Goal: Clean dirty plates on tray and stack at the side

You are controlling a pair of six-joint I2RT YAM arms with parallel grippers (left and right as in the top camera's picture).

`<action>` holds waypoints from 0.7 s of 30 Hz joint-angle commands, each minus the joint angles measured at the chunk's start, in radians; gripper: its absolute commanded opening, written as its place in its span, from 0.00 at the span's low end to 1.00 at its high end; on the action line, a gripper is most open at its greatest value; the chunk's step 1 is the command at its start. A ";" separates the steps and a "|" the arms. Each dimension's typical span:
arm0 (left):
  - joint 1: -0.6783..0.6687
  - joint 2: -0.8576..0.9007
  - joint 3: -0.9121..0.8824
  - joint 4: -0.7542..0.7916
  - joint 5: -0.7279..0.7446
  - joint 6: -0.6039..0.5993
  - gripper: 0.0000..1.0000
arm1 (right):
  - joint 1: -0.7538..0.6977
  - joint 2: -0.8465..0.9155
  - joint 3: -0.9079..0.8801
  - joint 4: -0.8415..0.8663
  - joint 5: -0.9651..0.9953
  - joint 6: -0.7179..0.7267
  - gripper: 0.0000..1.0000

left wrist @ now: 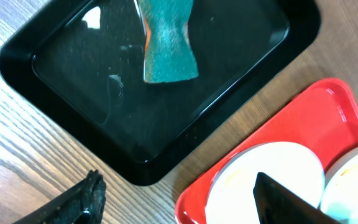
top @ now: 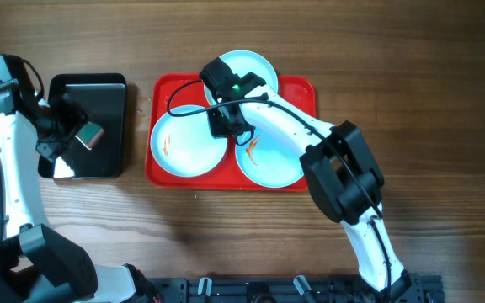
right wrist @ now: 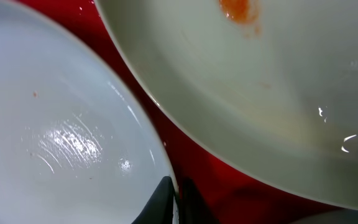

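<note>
The red tray (top: pixel 306 88) holds three plates. The back plate (top: pixel 247 66) is partly under my right arm. The front left plate (top: pixel 183 147) and the front right plate (top: pixel 276 164) each carry orange smears. My right gripper (top: pixel 226 124) is low between them, and in the right wrist view it (right wrist: pixel 176 196) is shut on the rim of the left plate (right wrist: pixel 61 124), beside a smeared plate (right wrist: pixel 260 74). My left gripper (top: pixel 70 126) is open and empty; in its wrist view (left wrist: pixel 179 205) the tray (left wrist: pixel 316 118) and two plates (left wrist: pixel 278 165) show.
A black glossy tray (top: pixel 99 88) stands left of the red tray. A teal and orange sponge (left wrist: pixel 166 50) lies in it and also shows in the overhead view (top: pixel 91 133). Bare wooden table surrounds both trays.
</note>
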 commanded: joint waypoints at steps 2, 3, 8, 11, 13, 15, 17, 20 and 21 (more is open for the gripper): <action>0.006 0.018 -0.115 0.095 -0.014 0.001 0.47 | 0.003 0.019 -0.026 0.009 0.019 0.021 0.04; 0.006 0.024 -0.131 0.132 -0.048 0.001 0.38 | 0.003 0.019 -0.026 0.011 0.018 0.021 0.04; 0.006 0.055 -0.134 0.232 -0.174 0.000 0.04 | 0.003 0.018 -0.026 0.017 0.019 0.020 0.04; 0.006 0.133 -0.134 0.230 -0.172 0.001 0.04 | 0.003 0.019 -0.026 0.021 0.022 0.021 0.04; 0.006 0.190 -0.134 0.223 -0.158 0.001 0.04 | 0.003 0.019 -0.026 0.024 0.030 0.020 0.04; 0.006 0.214 -0.134 0.228 -0.157 0.001 0.04 | 0.003 0.019 -0.026 0.024 0.030 0.020 0.04; 0.006 0.221 -0.134 0.246 -0.132 0.001 0.15 | 0.003 0.019 -0.026 0.024 0.030 0.020 0.04; 0.006 0.222 -0.134 0.271 -0.137 0.001 0.20 | 0.003 0.019 -0.026 0.024 0.029 0.005 0.04; 0.006 0.222 -0.134 0.289 -0.157 0.001 0.33 | 0.003 0.019 -0.026 0.023 0.029 -0.004 0.05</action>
